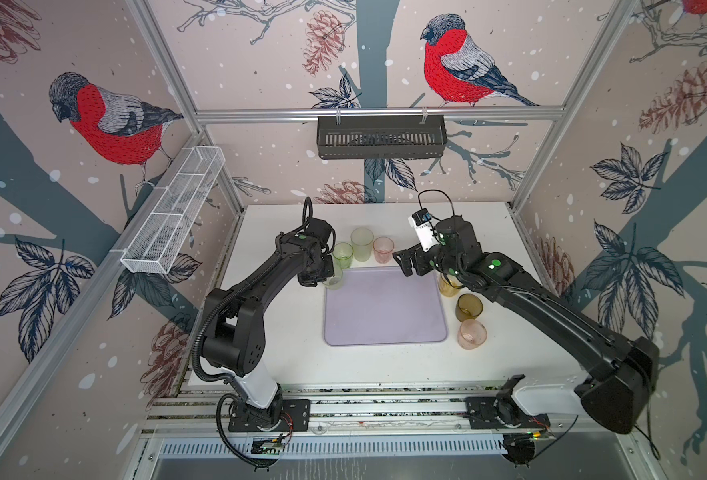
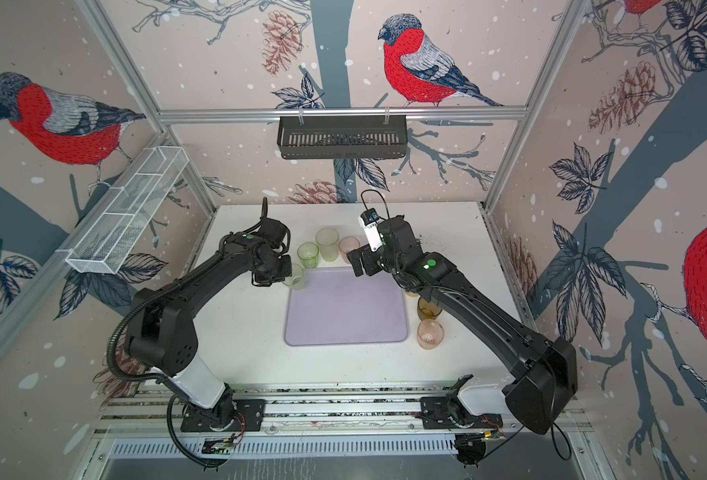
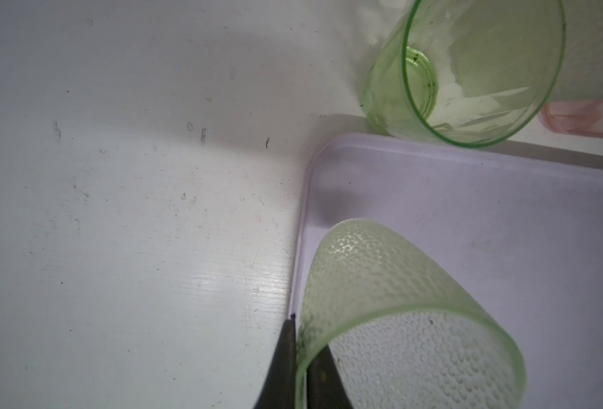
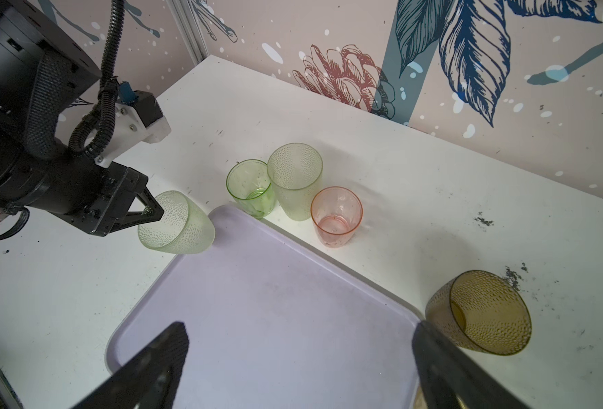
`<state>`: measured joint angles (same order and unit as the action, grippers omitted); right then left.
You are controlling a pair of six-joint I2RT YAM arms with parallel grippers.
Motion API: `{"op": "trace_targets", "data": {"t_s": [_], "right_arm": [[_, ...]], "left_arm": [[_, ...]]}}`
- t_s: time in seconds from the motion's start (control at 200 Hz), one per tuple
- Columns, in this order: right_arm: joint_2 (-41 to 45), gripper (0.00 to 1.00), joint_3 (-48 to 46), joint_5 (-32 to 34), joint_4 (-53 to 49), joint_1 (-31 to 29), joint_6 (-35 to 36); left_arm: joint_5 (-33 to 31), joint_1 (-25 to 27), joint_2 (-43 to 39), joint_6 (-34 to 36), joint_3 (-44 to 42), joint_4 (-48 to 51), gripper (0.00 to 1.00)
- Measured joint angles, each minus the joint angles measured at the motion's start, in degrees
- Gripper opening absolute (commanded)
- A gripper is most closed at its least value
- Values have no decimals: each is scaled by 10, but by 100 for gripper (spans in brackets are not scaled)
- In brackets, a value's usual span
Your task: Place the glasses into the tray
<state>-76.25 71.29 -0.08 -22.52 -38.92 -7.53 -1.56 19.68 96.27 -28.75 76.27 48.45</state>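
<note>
- The pale green dimpled glass (image 4: pixel 178 223) hangs tilted over the far left corner of the tray (image 4: pixel 275 318). Its mouth is turned toward the left arm and its base points down at that corner. Whether the base touches the tray I cannot tell.
- The left fingers (image 3: pixel 286 361) are clenched on this glass's rim. The left wrist view shows one finger outside the wall and one inside.
- The tray is pale lavender with rounded corners and a low rim. It lies flat in the middle of the white table (image 1: pixel 285 332).
- Just beyond the tray's far edge, three glasses stand upright on the table in a close row.
  - The clear green glass (image 4: pixel 252 187) is nearest the held one.
  - The taller frosted green glass (image 4: pixel 294 180) stands right beside the clear green glass.
  - The pink glass (image 4: pixel 336 216) stands just beside the frosted one.
- Along the tray's right edge, three more stand upright on the table in a line running toward the front.
  - The yellow-amber glass (image 1: pixel 449 286) is partly hidden under the right arm.
  - The dark amber glass (image 1: pixel 469 307) comes next.
  - The second pink glass (image 1: pixel 472 334) is nearest the front.
- The right fingers (image 4: pixel 158 354) are released, spread wide and holding nothing. They hover above the far right part of the tray, near the yellow-amber glass.
- A black slotted basket (image 1: pixel 381 137) hangs on the back wall.
- A white wire basket (image 1: pixel 173 216) hangs on the left wall.
</note>
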Motion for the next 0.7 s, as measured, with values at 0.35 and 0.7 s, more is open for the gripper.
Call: {"op": "trace_targets", "data": {"t_s": [0.35,0.7], "right_arm": [[6,100,-6,-6,1,7,0],[7,100,-6,-8,1,11,0]], "left_arm": [[0,6,27,-4,18,-2,0],[0,10,52,-3,26,-2,0]]}}
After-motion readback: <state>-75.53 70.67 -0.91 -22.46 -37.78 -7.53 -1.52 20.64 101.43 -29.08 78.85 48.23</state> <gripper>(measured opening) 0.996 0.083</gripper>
